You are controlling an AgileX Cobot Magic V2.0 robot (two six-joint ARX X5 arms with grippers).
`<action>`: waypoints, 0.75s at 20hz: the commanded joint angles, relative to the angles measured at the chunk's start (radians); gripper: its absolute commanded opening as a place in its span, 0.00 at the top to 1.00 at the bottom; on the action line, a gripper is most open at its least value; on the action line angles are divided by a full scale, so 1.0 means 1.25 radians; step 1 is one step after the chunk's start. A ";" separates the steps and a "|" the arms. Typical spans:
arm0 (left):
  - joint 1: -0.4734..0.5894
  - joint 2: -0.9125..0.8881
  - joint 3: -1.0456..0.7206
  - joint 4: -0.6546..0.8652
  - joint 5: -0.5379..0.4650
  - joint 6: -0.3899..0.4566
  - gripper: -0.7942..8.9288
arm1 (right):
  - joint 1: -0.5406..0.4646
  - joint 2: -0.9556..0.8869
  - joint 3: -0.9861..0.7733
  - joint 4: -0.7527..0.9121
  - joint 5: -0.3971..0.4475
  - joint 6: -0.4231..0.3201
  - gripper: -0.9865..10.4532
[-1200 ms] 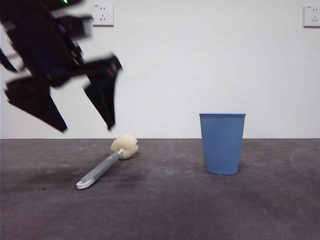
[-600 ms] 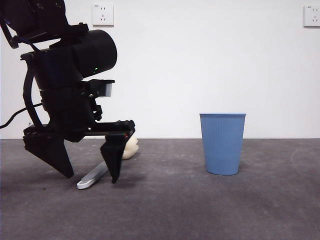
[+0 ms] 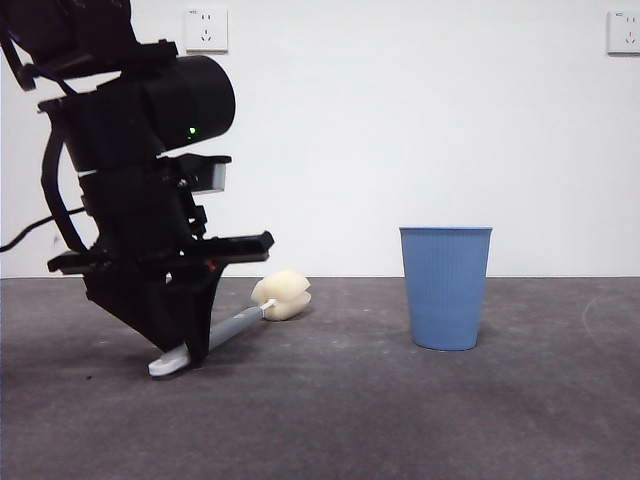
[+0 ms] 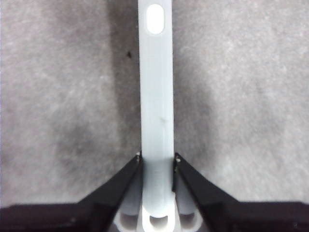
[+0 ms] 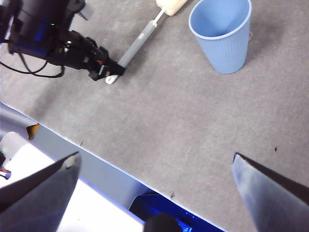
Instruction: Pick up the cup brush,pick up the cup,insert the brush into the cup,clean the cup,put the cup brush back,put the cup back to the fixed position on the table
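Note:
The cup brush [image 3: 240, 322] lies on the table [image 3: 400, 420], its cream sponge head [image 3: 282, 296] pointing back right. My left gripper [image 3: 190, 350] is down at the table and shut on the grey handle near its white tip. The left wrist view shows both jaws pressed against the handle [image 4: 157, 96] at the gripper [image 4: 157, 162]. The blue ribbed cup [image 3: 445, 288] stands upright to the right, apart from the brush. My right gripper [image 5: 157, 159] is open and empty, high above the table, looking down on the cup [image 5: 222, 34], the brush [image 5: 140, 41] and the left gripper [image 5: 104, 72].
A white wall with two sockets [image 3: 205, 28] [image 3: 625, 30] stands behind the table. The table's near edge [image 5: 96, 154] borders a white and blue frame in the right wrist view.
My left gripper came down over the handle and closed its jaws on it. The brush swung, its sponge head shifting to the right. The cup has not moved.

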 commanded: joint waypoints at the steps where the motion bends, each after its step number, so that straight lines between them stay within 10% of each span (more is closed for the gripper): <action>1: -0.002 -0.036 -0.001 -0.016 0.000 0.011 0.93 | 0.001 0.013 0.002 0.005 -0.002 0.013 0.37; 10: -0.002 -0.323 -0.001 -0.145 0.005 0.073 0.93 | 0.043 0.128 -0.130 0.346 0.011 0.151 0.37; 15: -0.002 -0.461 -0.001 -0.220 0.005 0.088 0.93 | 0.193 0.191 -0.295 0.620 0.215 0.193 0.37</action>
